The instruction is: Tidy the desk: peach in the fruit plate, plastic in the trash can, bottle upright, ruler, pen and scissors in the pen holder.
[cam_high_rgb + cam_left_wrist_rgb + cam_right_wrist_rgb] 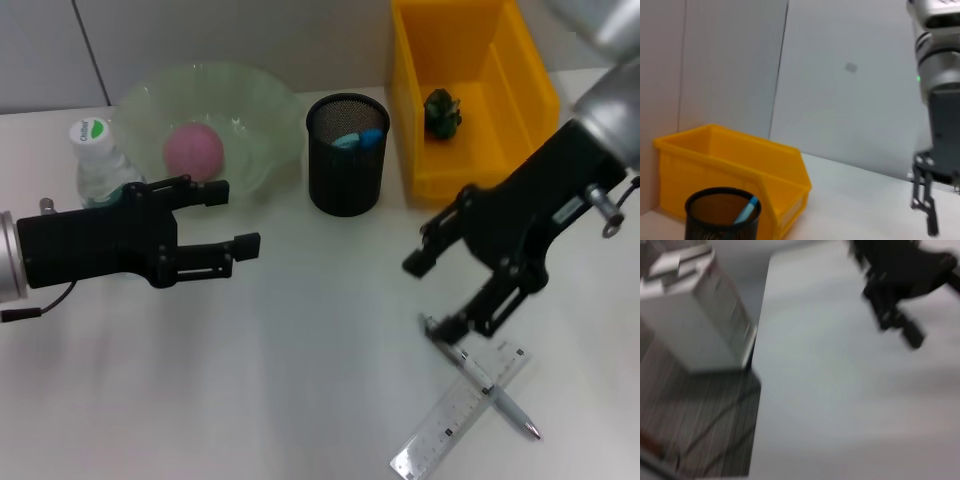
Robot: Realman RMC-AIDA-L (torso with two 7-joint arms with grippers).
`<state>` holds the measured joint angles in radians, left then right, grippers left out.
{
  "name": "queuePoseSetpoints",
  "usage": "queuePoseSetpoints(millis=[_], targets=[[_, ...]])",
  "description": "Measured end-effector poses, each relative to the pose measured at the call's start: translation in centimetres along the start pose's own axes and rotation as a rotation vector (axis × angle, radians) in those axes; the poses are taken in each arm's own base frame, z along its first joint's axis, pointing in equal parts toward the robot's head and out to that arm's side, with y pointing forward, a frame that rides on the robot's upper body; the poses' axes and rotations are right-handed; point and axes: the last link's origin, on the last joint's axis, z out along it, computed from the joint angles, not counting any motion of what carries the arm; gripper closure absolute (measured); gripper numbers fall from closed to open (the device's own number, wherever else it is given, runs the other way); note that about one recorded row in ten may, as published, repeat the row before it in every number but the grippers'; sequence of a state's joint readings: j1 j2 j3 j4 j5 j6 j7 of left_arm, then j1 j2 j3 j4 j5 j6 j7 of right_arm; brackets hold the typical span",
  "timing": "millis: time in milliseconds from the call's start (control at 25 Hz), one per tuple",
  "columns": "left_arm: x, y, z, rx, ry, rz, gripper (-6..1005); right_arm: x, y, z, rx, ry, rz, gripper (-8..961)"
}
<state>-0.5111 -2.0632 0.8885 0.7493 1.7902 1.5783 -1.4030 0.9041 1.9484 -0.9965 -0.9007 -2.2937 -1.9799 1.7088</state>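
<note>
A pink peach (193, 150) lies in the green glass fruit plate (262, 110). The bottle (95, 158) stands upright beside it, behind my left gripper (232, 217), which hovers open and holds nothing. The black mesh pen holder (347, 170) has a blue-handled item (358, 139) in it, also visible in the left wrist view (747, 210). Dark green crumpled plastic (441, 112) sits in the yellow trash can (520, 70). A pen (492, 388) lies across a clear ruler (455, 420) at the front right. My right gripper (428, 297) is open well above the pen's far end.
The yellow bin (740, 170) and pen holder (722, 215) stand close together at the back. In the left wrist view my right gripper (924, 212) hangs over the table. A white cabinet (690, 315) stands on the floor past the table edge.
</note>
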Motion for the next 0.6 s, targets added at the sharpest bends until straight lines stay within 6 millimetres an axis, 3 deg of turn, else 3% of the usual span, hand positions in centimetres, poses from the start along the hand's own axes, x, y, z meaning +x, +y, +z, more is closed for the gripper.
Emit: queuePoseSetpoints(millis=[160, 600], targets=[[0.0, -0.1, 0.0, 0.008, -0.003, -0.011, 167, -1.2, -0.1, 2.1, -0.029, 0.178, -0.114, 137], [-0.5, -0.5, -0.1, 0.048, -0.014, -0.054, 167, -2.3, 0.1, 5.4, -0.079, 0.419, -0.314, 136]])
